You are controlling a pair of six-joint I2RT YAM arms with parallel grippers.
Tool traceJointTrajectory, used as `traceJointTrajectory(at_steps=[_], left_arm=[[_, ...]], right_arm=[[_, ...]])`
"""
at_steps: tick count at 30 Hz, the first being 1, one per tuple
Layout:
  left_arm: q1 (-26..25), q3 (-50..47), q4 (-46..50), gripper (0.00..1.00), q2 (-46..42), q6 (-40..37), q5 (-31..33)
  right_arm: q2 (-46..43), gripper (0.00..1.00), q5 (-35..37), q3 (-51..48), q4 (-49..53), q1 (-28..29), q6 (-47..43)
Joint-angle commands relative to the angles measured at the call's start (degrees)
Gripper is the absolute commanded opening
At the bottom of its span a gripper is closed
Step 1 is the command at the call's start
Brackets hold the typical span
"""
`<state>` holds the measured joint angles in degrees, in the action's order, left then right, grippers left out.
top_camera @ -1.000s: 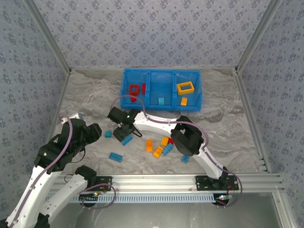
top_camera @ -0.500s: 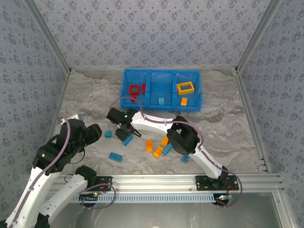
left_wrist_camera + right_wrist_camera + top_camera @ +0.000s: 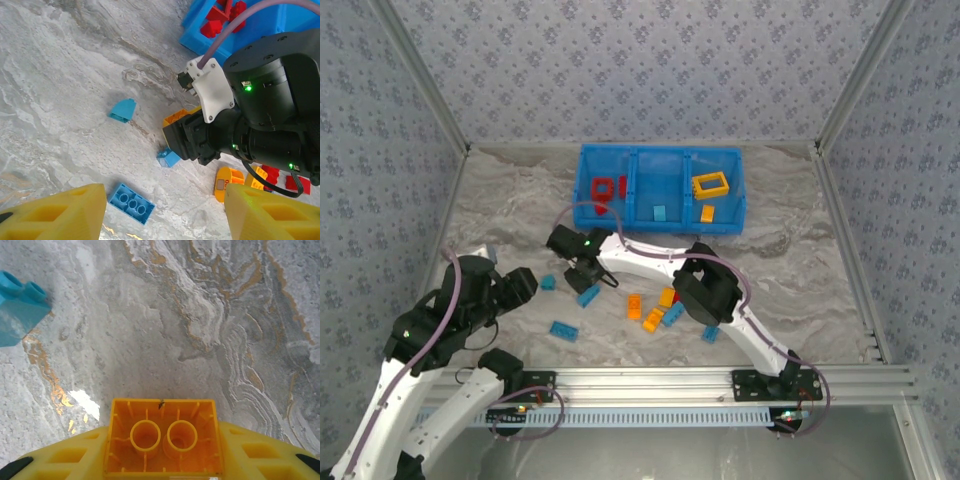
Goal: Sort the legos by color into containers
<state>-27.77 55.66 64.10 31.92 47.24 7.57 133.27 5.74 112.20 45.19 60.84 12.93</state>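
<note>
Hovering at the near left, the left hand (image 3: 162,217) holds its yellow fingers (image 3: 55,212) well apart with nothing between them, and a flat blue brick (image 3: 131,202) lies just ahead of it on the table (image 3: 60,65). Further out, the right hand (image 3: 583,272) is clamped on an orange brick (image 3: 162,437). The brick's hollow underside faces the wrist camera and its long side runs from finger to finger. Whether it is off the table, I cannot tell.

Beyond that, at the far side, sits the blue tray (image 3: 660,149). Its left compartment holds red pieces, the middle one a single blue brick, and the right compartment (image 3: 725,205) a yellow frame (image 3: 710,183) and one orange piece.

That's the relation that matters. The right hand sits in front of the tray's left end, so by my reckoning the orange brick's home lies farther out and off to the right. That means a carry past the red and blue compartments before release.
</note>
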Motion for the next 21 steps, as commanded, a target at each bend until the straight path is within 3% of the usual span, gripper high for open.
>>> traceJointTrajectory(at_steps=[1,5,8,15,21], left_arm=[[0.0,-1.2,-3.37,0.65,0.57,-0.36,-4.22],[-0.17,-3.98,-11.16,0.64,2.65,-0.9,-12.26],[-2.6,-5.56,-17.34,0.64,4.53,0.01,-14.81],[-18.82,-3.77,-29.78,0.64,14.73,1.28,-4.72],[-30.4,-1.26,-40.72,0.64,26.48,1.02,2.86]], right_arm=[[-4.21,0.47,1.1,-2.1,-0.1,-1.05,1.53],[-10.64,0.47,3.22,-6.36,-1.92,-2.62,2.17],[-17.47,0.46,4.66,-11.07,-2.98,-5.06,2.79],[-36.35,0.46,5.88,-26.16,-4.29,-15.5,4.98],[-47.29,0.46,4.79,-37.1,-4.56,-31.01,6.19]])
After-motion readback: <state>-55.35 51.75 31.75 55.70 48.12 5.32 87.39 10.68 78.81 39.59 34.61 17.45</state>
